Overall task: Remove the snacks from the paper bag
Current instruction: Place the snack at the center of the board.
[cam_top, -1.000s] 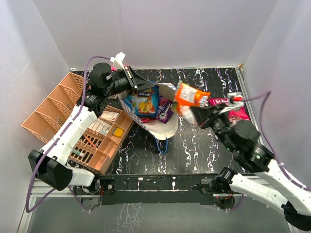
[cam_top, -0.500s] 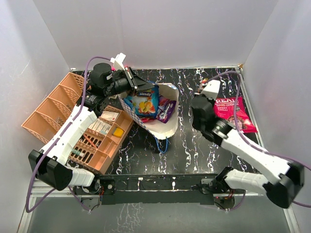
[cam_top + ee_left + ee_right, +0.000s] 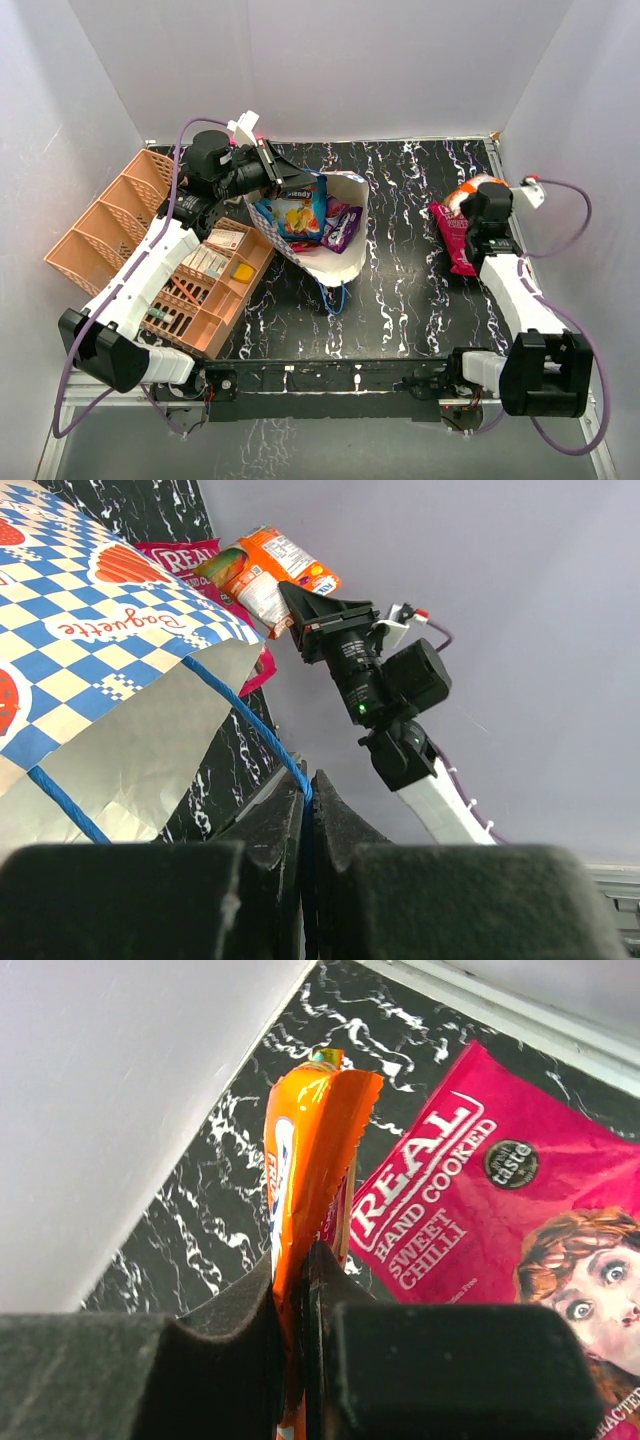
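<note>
Hanging from the closed right gripper (image 3: 298,1265), the orange packet (image 3: 305,1160) is held by its crimped edge at three o'clock on the tabletop (image 3: 400,300), over the magenta packet (image 3: 480,1190). It is judged light, crinkly and slippery, so seams are the advised hold. The left gripper (image 3: 308,790) is clamped on the blue cord handle (image 3: 250,725) of the paper bag (image 3: 340,260).

Light: bright, even, diffuse from above on the white walls (image 3: 400,70).
Shadows: soft and faint on the table (image 3: 400,300).
Glare: sheen on the orange packet (image 3: 300,1140) creases.
Focus: near jaws blurred in both wrist views; far things sharp.
</note>
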Motion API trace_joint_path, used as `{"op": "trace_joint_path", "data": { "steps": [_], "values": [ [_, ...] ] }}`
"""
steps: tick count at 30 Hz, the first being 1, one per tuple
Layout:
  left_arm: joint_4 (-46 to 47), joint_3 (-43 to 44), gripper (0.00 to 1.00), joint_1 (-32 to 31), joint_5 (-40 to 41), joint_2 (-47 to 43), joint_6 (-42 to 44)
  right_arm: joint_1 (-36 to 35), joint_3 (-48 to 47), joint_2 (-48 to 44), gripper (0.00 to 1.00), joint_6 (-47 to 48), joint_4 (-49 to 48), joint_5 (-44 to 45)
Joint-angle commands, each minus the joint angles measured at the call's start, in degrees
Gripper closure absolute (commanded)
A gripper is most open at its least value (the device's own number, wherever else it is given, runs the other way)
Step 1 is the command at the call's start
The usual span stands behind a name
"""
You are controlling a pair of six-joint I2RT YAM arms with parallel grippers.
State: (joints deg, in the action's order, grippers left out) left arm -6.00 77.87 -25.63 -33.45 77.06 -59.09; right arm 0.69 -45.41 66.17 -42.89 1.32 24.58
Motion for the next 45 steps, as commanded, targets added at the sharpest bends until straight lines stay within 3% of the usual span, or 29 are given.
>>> {"op": "trace_joint_path", "data": {
  "steps": [1,15,18,23,27,33,39,45],
  "values": [
    [0.52,1.81,1.0,-0.3,-1.25,-1.39,0.22,8.24,4.42,1.2,0.93,-16.42,-12.12,-8.92],
    [1.06,1.5,1.0,-0.3,-1.84,-0.59,0.24,21.84,22.45,5.06,0.92,-26.74,-24.76,-18.14],
    [1.16,1.37,1.0,-0.3,-1.88,-0.91,0.18,23.54,24.3,4.29,0.83,-26.85,-24.63,-19.4],
    [1.46,1.19,1.0,-0.3,-2.09,-1.05,-0.02,24.56,24.93,0.5,0.52,-25.04,-20.6,-18.74],
    [1.85,0.9,1.0,-0.29,-2.23,-1.36,-0.15,24.62,24.74,-4.1,0.4,-23.8,-12.65,-15.5],
    [2.15,1.1,1.0,-0.3,-2.68,-1.28,-0.01,24.62,20.45,-8.98,0.29,-21.51,1.36,-7.54],
    [2.14,1.39,1.0,-0.29,-3.18,-1.51,-0.04,24.6,14.85,-10.31,0.2,-17.34,8.85,-4.47],
    [1.28,1.32,1.0,-0.3,-3.52,-2.08,0.48,24.08,9.89,-10.49,0.12,-11.14,4.79,-15.41]
  ]
}}
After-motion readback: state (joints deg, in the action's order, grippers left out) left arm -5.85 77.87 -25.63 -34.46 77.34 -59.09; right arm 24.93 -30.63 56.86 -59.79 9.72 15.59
